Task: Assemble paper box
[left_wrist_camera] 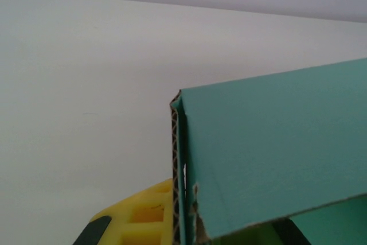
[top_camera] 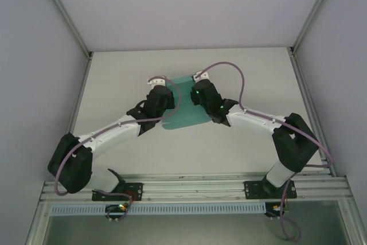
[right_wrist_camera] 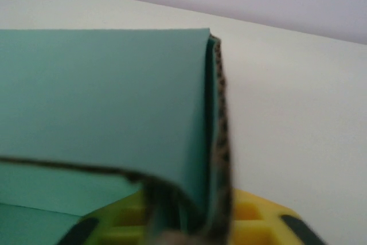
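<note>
Handling of the paper box: judged light and thin, a corrugated card that is stiff across its panels but bends readily along its scored folds; the raw edges look easily crushed or torn, as the frayed corner in the left wrist view suggests
Position of the paper box: it is seen at the middle of the table, between the two wrists, with a rounded flap toward the arm bases and its far edge at the fingertips; whether it lies flat or is partly raised cannot be told from above
State of the fold: in both wrist views a teal panel is turned over onto a second layer, so that a doubled edge with exposed fluting is presented to each camera
Recommended hold: the doubled edge near a corner is judged the best place, taken with light pressure across the two layers; a hold on the middle of a single panel is judged likely to bow it
Left gripper: closed down on the folded edge of the paper box, which runs straight in beside its yellow finger
Right gripper: the folded edge is seen between its yellow fingers, but the view is blurred and it cannot be told whether the jaws are clamped on the card or parted around it
</note>
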`<state>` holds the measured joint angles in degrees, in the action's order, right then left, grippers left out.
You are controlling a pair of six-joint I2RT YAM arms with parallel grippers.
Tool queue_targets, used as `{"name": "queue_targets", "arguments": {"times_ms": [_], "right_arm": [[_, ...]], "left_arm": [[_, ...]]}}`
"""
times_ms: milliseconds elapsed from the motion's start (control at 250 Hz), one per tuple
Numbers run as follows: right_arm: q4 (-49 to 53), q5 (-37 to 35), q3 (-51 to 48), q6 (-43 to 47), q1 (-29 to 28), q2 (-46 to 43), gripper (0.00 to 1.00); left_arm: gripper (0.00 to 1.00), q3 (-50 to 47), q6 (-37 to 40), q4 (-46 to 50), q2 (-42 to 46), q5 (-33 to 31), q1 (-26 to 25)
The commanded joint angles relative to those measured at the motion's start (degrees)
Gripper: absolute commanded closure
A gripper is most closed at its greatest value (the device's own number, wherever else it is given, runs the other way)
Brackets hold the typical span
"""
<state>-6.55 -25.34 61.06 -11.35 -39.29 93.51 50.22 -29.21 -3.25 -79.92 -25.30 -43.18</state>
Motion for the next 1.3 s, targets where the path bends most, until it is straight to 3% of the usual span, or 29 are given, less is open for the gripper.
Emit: {"name": "queue_targets", "arguments": {"times_ms": [0, 96, 311, 439, 619, 711, 803, 843, 958, 1034, 1066, 1294], "right_arm": [[4.35, -4.23, 0.81, -0.86, 2.68, 0.07, 0.71], [6.31, -1.29, 1.08, -0.06, 2.69, -1.17, 0.66], [5.5, -3.29, -0.11, -0.21, 2.7, -2.13, 0.88], [7.22, -11.92, 2.15, -3.26, 2.25, 0.07, 1.0], [13.9, -26.7, 5.54, -7.91, 1.8, 2.69, 1.0], [14.22, -26.96, 5.57, -7.1, 2.2, 2.9, 1.0], [4.82, -18.0, 1.62, 2.66, 2.49, 1.86, 1.0], [2.96, -12.06, 0.87, 5.62, 2.94, 1.67, 0.9], [4.09, -1.53, 1.55, 9.26, 3.26, 1.42, 0.79], [5.48, 4.67, 1.62, 9.55, 3.3, 0.09, 0.66], [5.35, 6.44, 1.23, 9.53, 3.34, -0.61, 0.6], [4.69, 14.13, -1.36, 7.38, 3.33, -5.77, 0.53]], "left_arm": [[1.0, 2.15, -1.55, 4.3, -0.44, -1.13, -0.34], [1.0, 1.98, -1.64, 4.6, -0.77, -1.18, -0.21], [1.0, 1.7, -2.19, 4.36, -0.6, -0.32, -0.04], [1.0, 2.33, -2.9, 5.84, -0.84, -1.51, -0.34], [1.0, 3.04, -4.04, 7.7, -0.92, -2.83, -0.39], [1.0, 3.37, -4.14, 8.25, -1.21, -3.25, -0.35], [1.0, 3.47, -3.8, 7.55, -1.44, -2.53, -0.25], [1.0, 3.66, -3.42, 7.34, -1.51, -2.12, -0.32], [1.0, 3.58, -2.1, 6.19, -1.47, -0.42, -0.35], [1.0, 3.38, -1.88, 5.66, -1.45, 0.05, -0.29], [1.0, 3.32, -1.77, 5.59, -1.39, 0.03, -0.3], [1.0, 3.76, -1.55, 5.45, -2.35, 1.03, -0.29]]}}
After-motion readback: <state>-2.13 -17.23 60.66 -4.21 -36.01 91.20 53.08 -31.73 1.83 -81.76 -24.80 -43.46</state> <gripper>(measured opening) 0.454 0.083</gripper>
